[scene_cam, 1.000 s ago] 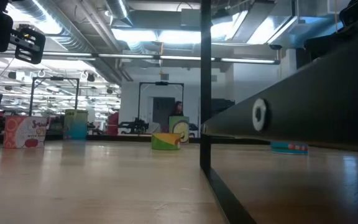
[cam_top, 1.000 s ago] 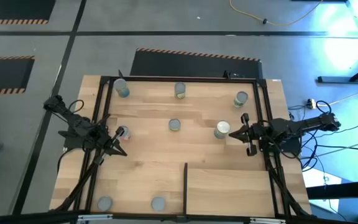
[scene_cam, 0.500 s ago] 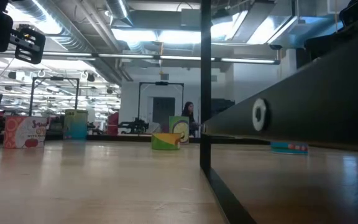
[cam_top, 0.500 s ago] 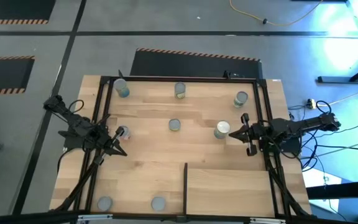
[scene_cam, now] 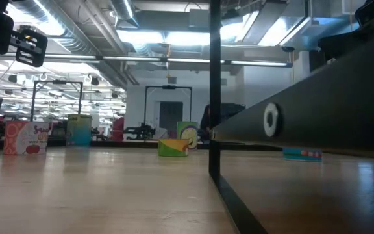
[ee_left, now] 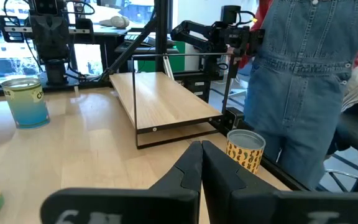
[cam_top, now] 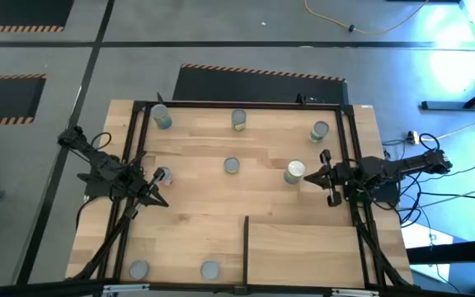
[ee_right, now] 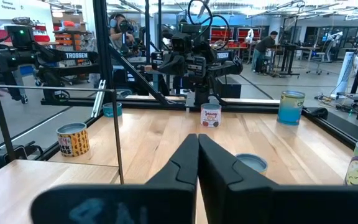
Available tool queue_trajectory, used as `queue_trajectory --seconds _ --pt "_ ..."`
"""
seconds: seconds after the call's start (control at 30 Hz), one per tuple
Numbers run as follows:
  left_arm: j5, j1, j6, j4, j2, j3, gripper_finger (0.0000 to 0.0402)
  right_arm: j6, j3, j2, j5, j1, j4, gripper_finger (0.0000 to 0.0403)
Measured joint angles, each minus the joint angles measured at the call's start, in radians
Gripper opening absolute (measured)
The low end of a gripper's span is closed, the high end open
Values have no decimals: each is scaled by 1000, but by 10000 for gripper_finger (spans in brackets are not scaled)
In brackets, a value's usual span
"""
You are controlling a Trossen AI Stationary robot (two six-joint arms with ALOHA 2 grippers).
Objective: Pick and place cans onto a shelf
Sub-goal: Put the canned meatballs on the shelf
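Observation:
Several cans stand upright on the wooden tabletop: three along the far edge (cam_top: 160, 118) (cam_top: 238, 120) (cam_top: 319, 130), one in the middle (cam_top: 232, 166), and two at the near left (cam_top: 138, 269) (cam_top: 209, 269). A white-topped can (cam_top: 294, 172) stands just in front of my right gripper (cam_top: 308, 176), which is shut and empty (ee_right: 197, 146). Another small can (cam_top: 162, 175) stands beside my left gripper (cam_top: 157, 194), also shut and empty (ee_left: 201, 152). The shelf (cam_top: 303, 247), a raised light-wood board with a black divider bar (cam_top: 246, 243), fills the near right and holds no can.
A black frame (cam_top: 237, 105) rims the table. In the left wrist view, a person in denim overalls (ee_left: 303, 74) stands beyond the table's right edge, and a yellow can (ee_left: 245, 149) stands by the shelf (ee_left: 163, 99). Cans stand between the two grippers.
Both arms and all cans have kept still. In the low view, a person far behind the table has walked to the right and now stands partly behind the black post.

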Motion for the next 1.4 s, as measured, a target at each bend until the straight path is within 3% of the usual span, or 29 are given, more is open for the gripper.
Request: queue_trajectory --seconds 0.4,0.63,0.8,0.93,1.07,1.2,1.4 --pt "-93 1 135 22 0 0 0 1 26 0 40 0 40 10" --pt "-379 1 36 76 0 0 0 24 226 4 108 0 -342 10" --pt "-462 1 106 66 0 47 0 82 397 36 147 0 -558 10" --pt "-529 1 111 -53 2 139 0 128 521 97 176 0 -676 10" --pt "-536 1 43 -230 18 248 0 180 636 196 176 0 -793 10" --pt "-529 1 -11 -322 67 349 0 376 758 336 176 0 -1034 10" --pt "-467 1 -95 -445 219 510 0 525 922 502 124 0 -1231 10"
